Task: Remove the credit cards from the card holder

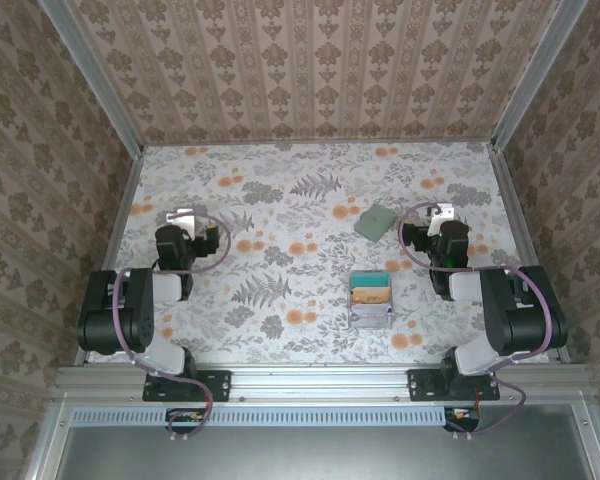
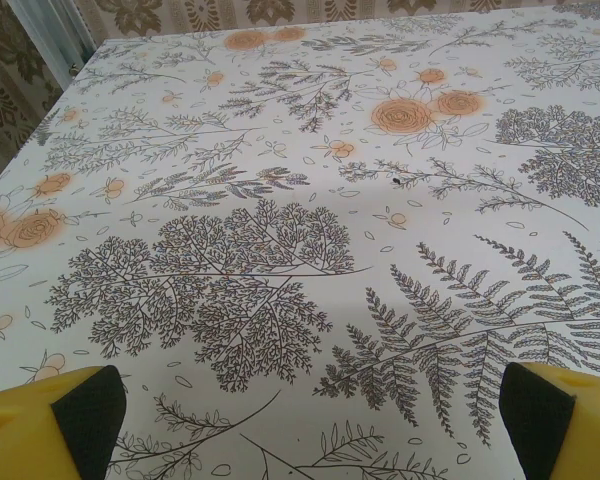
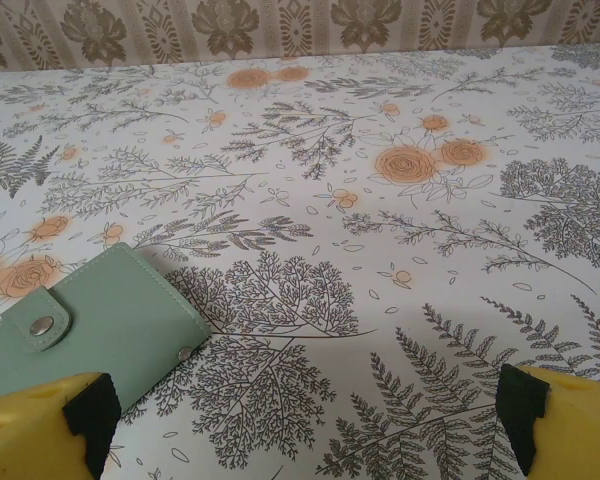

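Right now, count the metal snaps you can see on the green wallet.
2. The tab snap sits on the closing flap at the wallet's left end; the edge snap sits by its near right corner. Others may be hidden underneath.

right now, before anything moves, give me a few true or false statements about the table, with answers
1. The card holder lies closed on the table. True.
2. The right pincer grips the card holder. False: it is open and holds nothing.
3. The card holder sits inside the grey tray. False: it lies on the table beyond the tray.
4. The left pincer is open. True.
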`<state>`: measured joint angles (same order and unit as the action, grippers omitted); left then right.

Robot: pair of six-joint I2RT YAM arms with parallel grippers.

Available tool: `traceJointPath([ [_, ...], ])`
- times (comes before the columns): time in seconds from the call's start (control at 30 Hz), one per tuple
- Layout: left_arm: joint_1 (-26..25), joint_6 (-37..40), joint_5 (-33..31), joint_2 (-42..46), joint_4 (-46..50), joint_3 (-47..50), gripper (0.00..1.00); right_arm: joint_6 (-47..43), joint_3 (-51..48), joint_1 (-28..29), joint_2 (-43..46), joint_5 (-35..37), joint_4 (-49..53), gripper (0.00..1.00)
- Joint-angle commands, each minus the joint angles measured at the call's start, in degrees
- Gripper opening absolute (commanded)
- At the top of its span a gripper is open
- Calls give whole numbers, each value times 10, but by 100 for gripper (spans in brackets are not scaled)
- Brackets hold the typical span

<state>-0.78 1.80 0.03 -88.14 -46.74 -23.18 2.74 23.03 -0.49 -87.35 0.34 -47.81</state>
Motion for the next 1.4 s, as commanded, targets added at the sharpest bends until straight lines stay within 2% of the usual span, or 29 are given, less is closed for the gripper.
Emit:
traceJointPath([
  [0.0,-2,14,1,2,-14,-3,100,-6,6,0,-1,-9,-5,100],
  [0.67,8,8,19,4,-10,-5,100,-6,6,1,-2,-7,-6,100],
  [0.73,8,4,6,13,4,-11,100,-6,3,1,4,-5,-11,100],
  [0.83,11,-15,-43,80,174,-72,100,-6,0,5,51,11,26,100],
  [0.97,11,-48,-90,164,324,-139,100,47,49,6,140,80,206,100],
  [1.07,15,-120,-105,207,467,-217,100,104,77,5,190,132,298,100],
  [1.13,18,-223,-154,222,579,-273,100,154,81,5,226,147,325,100],
  [1.17,23,-254,-159,226,625,-298,100,190,85,4,247,163,348,100],
  [1.2,28,-256,-139,230,643,-309,100,224,88,4,264,178,369,100],
  [1.27,27,-268,-126,237,666,-315,100,260,96,0,304,161,411,100],
  [1.37,12,-287,-100,246,689,-314,100,271,121,0,342,80,487,100],
])
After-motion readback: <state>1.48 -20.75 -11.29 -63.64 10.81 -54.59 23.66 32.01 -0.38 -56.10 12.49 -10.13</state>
